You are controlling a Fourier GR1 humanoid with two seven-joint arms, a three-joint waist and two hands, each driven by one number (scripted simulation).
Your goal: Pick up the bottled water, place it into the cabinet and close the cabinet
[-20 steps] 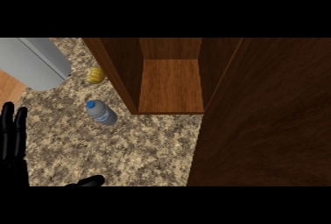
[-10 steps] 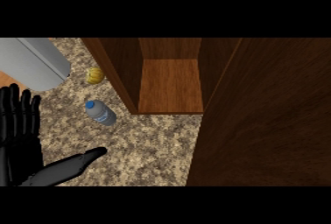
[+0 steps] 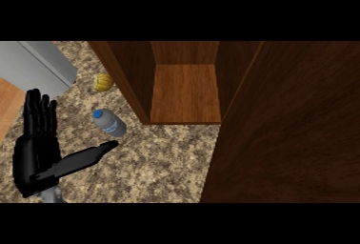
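Fingers spread and thumb out, the hand nears the bottled water beside the open cabinet, readying a grasp.

The speckled tan stone counter is being lit softly and evenly. The open brown wooden cabinet is being kept dim inside, its big door darker. No glare or blur is being seen.

The bottled water is a small clear bottle with a blue cap, standing left of centre in the frame on the speckled counter, just left of the cabinet. The wooden cabinet fills the upper centre, its compartment exposed, with its open door covering the right side.
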